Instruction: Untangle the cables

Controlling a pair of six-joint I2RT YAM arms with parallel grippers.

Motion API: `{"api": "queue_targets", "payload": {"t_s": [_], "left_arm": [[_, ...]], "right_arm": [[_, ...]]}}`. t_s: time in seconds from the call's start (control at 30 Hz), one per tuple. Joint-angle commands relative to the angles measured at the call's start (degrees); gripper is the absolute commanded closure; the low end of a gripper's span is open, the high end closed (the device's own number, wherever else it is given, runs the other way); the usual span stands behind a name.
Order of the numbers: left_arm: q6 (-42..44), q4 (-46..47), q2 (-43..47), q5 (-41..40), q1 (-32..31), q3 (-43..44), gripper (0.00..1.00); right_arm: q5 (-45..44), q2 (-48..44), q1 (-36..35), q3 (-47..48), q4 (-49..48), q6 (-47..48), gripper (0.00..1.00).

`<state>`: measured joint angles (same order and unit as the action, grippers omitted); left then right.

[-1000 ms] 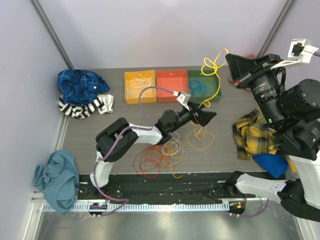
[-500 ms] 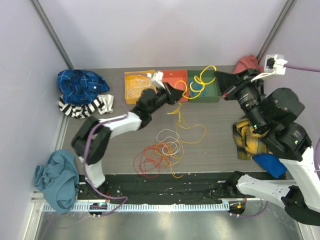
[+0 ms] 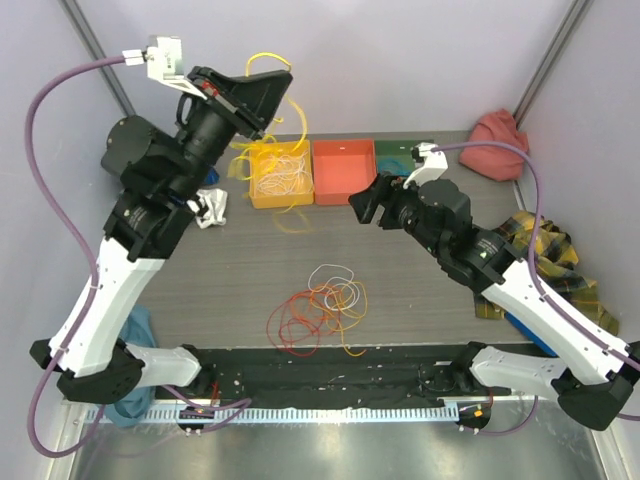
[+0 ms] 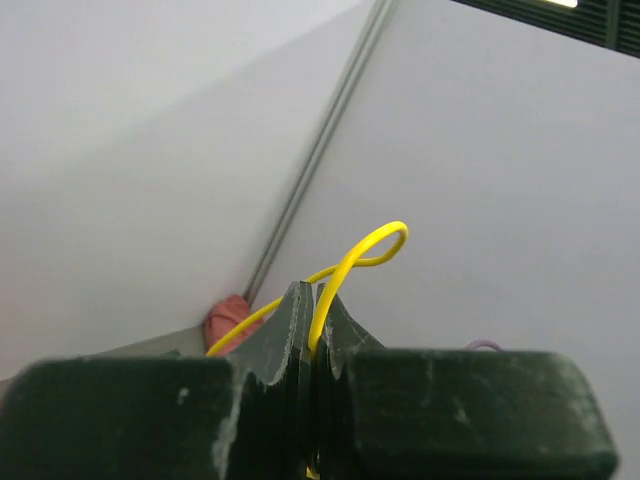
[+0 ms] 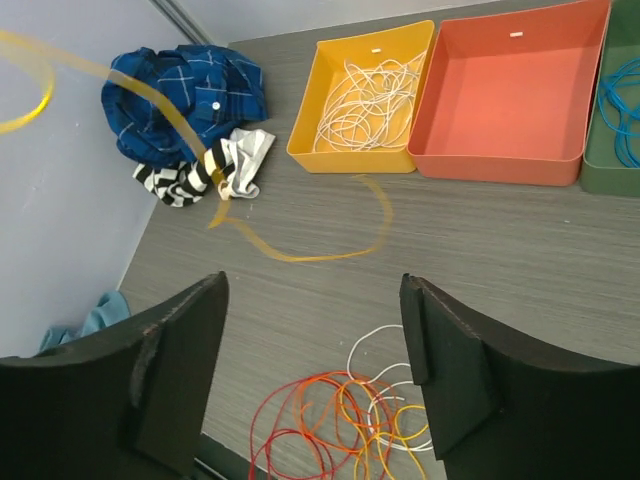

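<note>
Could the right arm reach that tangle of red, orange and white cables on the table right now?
Probably yes. The right arm's fingers are open and empty above the table, and nothing lies between them and the tangle of cables just below.

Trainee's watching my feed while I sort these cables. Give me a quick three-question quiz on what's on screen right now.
1. True or false: the right gripper is closed.
2. Which tray has nothing in it? A. the yellow tray B. the orange tray C. the green tray
3. Fill in the blank: the left gripper, raised high, is shut on a ____ cable.

Key: 1 false, its jaws stand wide open above the table; 2 B; 3 yellow.
</note>
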<state>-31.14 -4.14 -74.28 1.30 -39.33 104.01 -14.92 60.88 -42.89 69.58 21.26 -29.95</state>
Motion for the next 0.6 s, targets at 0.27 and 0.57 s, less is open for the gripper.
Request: {"api": "queue_targets", "payload": {"t_s": [0.27, 0.57], "left_arm": [[5.12, -22.93, -8.33, -5.52, 0.22, 16.57, 1.0], [4.33, -23.72, -10.36, -4.82, 0.22, 19.04, 1.0]], "right_arm": [[11.04, 1.42, -1.22, -10.87, -20.01, -2.3, 0.1], [16.41, 6.18, -6.32, -14.64, -27.58, 0.42, 0.06]]}}
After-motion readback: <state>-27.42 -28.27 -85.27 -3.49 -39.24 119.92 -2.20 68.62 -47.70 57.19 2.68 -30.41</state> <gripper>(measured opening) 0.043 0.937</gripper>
